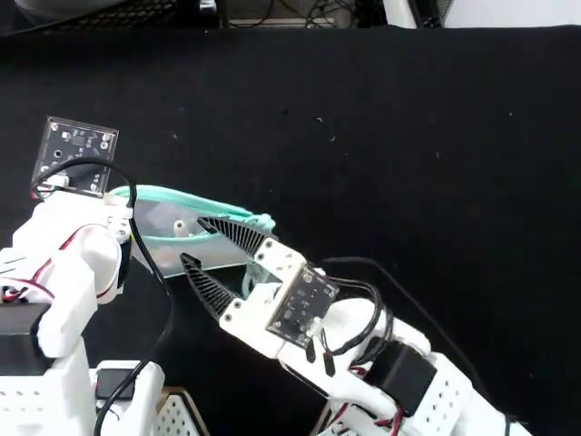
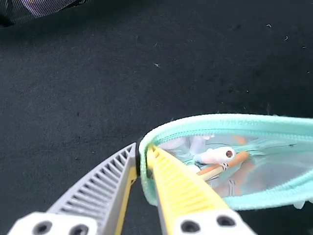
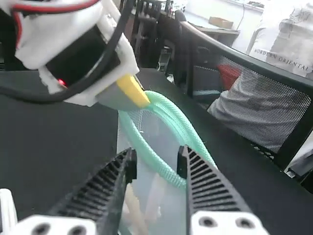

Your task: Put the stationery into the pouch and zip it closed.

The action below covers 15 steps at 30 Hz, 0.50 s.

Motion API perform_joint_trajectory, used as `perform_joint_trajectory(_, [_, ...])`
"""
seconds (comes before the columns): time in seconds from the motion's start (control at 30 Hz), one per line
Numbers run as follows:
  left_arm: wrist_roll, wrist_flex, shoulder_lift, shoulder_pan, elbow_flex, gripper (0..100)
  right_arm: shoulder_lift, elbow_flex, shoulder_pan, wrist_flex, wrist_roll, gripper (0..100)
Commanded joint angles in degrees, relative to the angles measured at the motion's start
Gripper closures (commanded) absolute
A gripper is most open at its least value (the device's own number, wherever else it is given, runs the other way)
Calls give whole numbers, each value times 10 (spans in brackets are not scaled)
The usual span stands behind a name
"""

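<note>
Several pens (image 2: 215, 156) in unzipped pouch (image 2: 254, 122) | my left gripper (image 2: 142, 161) pinches its end, my right gripper (image 3: 156, 155) spread over it | black tabletop (image 1: 408, 136)

Black tabletop (image 1: 436, 136), black mesh chair (image 3: 230, 83) beyond its edge

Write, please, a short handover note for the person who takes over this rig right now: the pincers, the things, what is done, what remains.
Left pincer: shut on the end rim of the translucent pouch with mint-green zip.
Right pincer: open, with one finger on each side of a zip band, not gripping.
Things: white and orange pens lie inside the pouch.
Done: stationery is in the pouch.
Left: the mouth gapes open, so the zip must be drawn closed.
</note>
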Motion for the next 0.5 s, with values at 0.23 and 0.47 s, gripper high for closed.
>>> perform_joint_trajectory(0.23, [-4,10,13,-5,80,967,-6,-224,92,135,18,890])
perform_joint_trajectory(0.47, [-4,8,13,-5,82,967,-6,-196,93,295,48,887])
